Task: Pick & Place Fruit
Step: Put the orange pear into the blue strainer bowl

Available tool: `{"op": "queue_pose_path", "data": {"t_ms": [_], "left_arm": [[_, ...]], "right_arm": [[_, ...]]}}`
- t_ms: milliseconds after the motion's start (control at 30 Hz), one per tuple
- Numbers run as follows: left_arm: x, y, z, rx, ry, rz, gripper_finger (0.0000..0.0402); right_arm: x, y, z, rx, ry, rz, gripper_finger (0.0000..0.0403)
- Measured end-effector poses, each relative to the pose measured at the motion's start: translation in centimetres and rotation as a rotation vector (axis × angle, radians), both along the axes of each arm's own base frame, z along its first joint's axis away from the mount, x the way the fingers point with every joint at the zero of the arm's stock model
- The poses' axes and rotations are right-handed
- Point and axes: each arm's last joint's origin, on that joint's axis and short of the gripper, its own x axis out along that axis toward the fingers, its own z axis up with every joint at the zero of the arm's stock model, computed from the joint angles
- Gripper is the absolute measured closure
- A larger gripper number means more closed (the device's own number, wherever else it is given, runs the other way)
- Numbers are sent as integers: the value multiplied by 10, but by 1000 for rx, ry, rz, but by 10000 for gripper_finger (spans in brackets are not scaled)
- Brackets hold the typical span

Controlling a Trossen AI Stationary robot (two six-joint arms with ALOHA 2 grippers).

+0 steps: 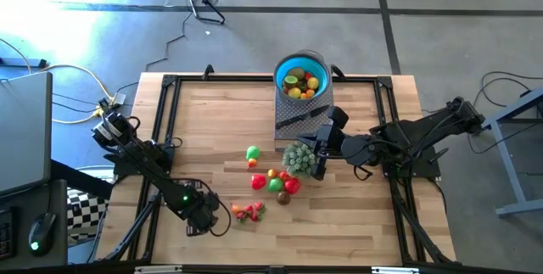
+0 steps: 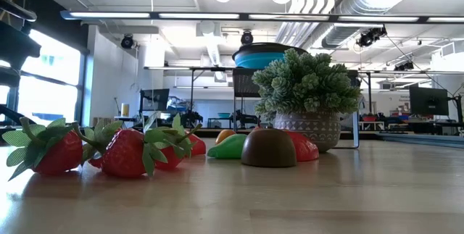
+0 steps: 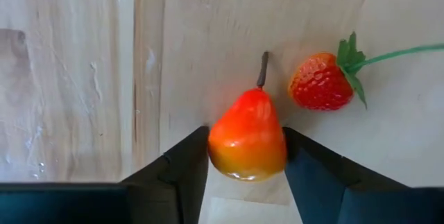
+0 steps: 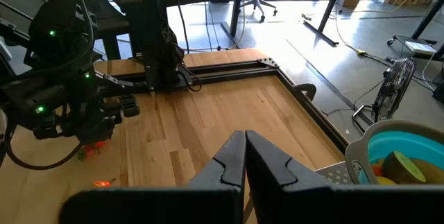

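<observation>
Fruit lies in three places: some already in the blue bowl (image 1: pixel 300 79) at the far edge of the surface (image 1: pixel 221 121), a loose group (image 1: pixel 273 181) near the middle, and a few pieces near the front edge beside the left tool (image 1: pixel 222 213). One of those, an orange-red pear (image 3: pixel 248 137), sits between the left tool's two fingers (image 3: pixel 179 165), which stand partly open and flank it closely on both sides; whether they already press it I cannot tell. The tool points down over the pear so the fingers close across its belly, the stem pointing away. A strawberry (image 3: pixel 320 82) lies just beside the pear, clear of the fingers, so closing should not catch it.

The right tool (image 4: pixel 244 156) is closed and holds nothing; it waits near the pale green bushy plant (image 1: pixel 300 157), between the middle group and the bowl.

For carrying the pear to the bowl, the bare wood on the left side is open. The straight line runs along the left edge of the middle group, so a lift well above it looks wise. The bowl stands on a raised grey stand (image 1: pixel 297 117).
</observation>
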Motion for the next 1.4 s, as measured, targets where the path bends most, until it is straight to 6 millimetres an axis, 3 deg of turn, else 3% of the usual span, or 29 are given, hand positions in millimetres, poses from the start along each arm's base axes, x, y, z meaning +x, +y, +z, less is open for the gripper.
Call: {"op": "queue_pose_path", "data": {"t_ms": [600, 900, 1067, 1400], "left_arm": [[0, 0, 0, 10, -3, 5, 234], [0, 0, 0, 12, -5, 5, 273], [0, 0, 0, 11, -5, 5, 272], [-1, 2, 15, -28, -56, 7, 279]], "right_arm": [[0, 0, 0, 0, 0, 0, 398], [0, 0, 0, 0, 0, 0, 398], [0, 0, 0, 0, 0, 0, 398], [0, 0, 0, 1, 1, 2, 398]]}}
